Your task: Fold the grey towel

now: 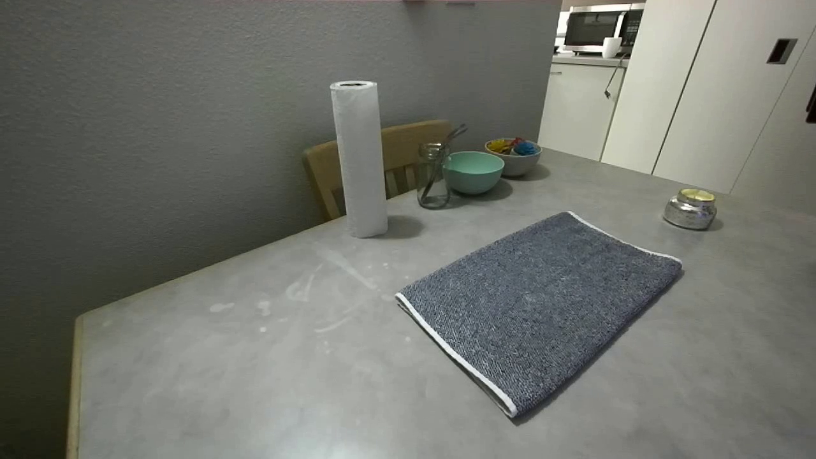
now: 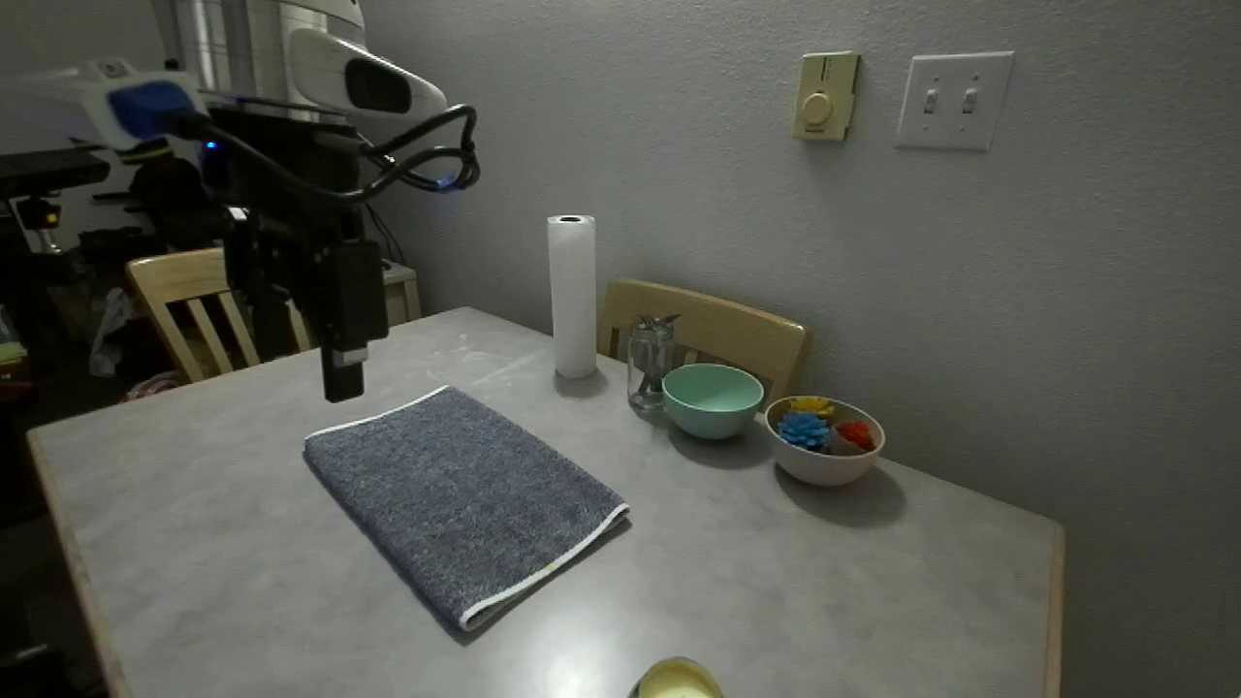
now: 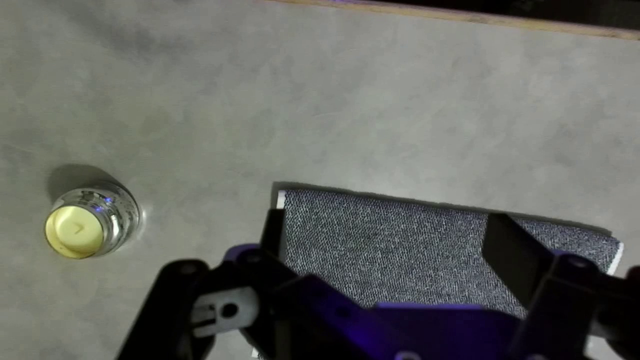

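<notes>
Dark grey, white-edged rectangular terry towel (image 2: 465,504): lay flat and folded on the pale grey, wood-trimmed table (image 2: 824,591).
Black two-fingered robot gripper (image 2: 310,370): hung above the table, its fingers apart and pointing down, off the cloth.
White paper-towel roll (image 2: 574,301): stood upright between the towel and the grey textured wall (image 2: 970,291).
Clear glass jar (image 2: 640,364): stood between the roll and a round mint-green bowl (image 2: 713,412), thin utensils (image 2: 663,320) leaning inside.
Round off-white bowl (image 2: 824,472): held spiky pieces (image 2: 803,431) in blue, yellow and red, just beside the green bowl.
Beige thermostat with round dial (image 2: 826,97): hung on the wall beside a white two-switch plate (image 2: 958,102).
</notes>
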